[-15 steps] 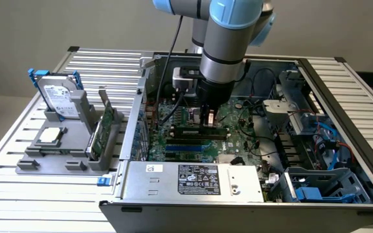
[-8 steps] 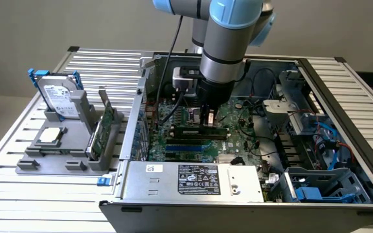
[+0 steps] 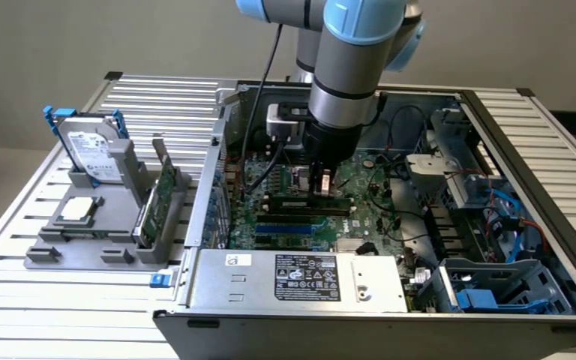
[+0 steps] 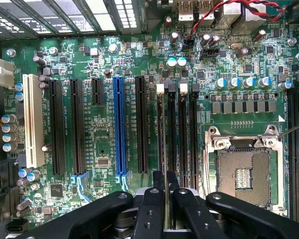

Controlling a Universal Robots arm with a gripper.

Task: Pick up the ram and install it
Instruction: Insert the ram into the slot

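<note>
The gripper (image 3: 320,186) is down inside the open computer case (image 3: 388,322), just above the green motherboard (image 3: 368,217). Its fingers (image 4: 152,201) are squeezed close together on the ram (image 3: 303,201), holding it by its top edge near the middle. The ram is a long thin stick. It lies along the memory slots, right under the gripper, about in the middle of the board. I cannot tell if it is pushed all the way into a slot or only sitting on top of it.

In the wrist view the ram is a thin edge between the fingers, lined up with the black slots that have white clips (image 4: 160,88) at one end. A blue slot (image 4: 119,127) lies on one side of them. A square chip socket (image 4: 244,174) lies on the other side.

On the tabletop (image 3: 28,300), at the exterior view's left of the case, sits a grey holder (image 3: 68,259). A silver hard drive (image 3: 93,154) with blue handles stands in it. A wide green card (image 3: 165,196) stands in it too, nearer the case. A small square chip (image 3: 78,211) lies flat on the holder.
</note>
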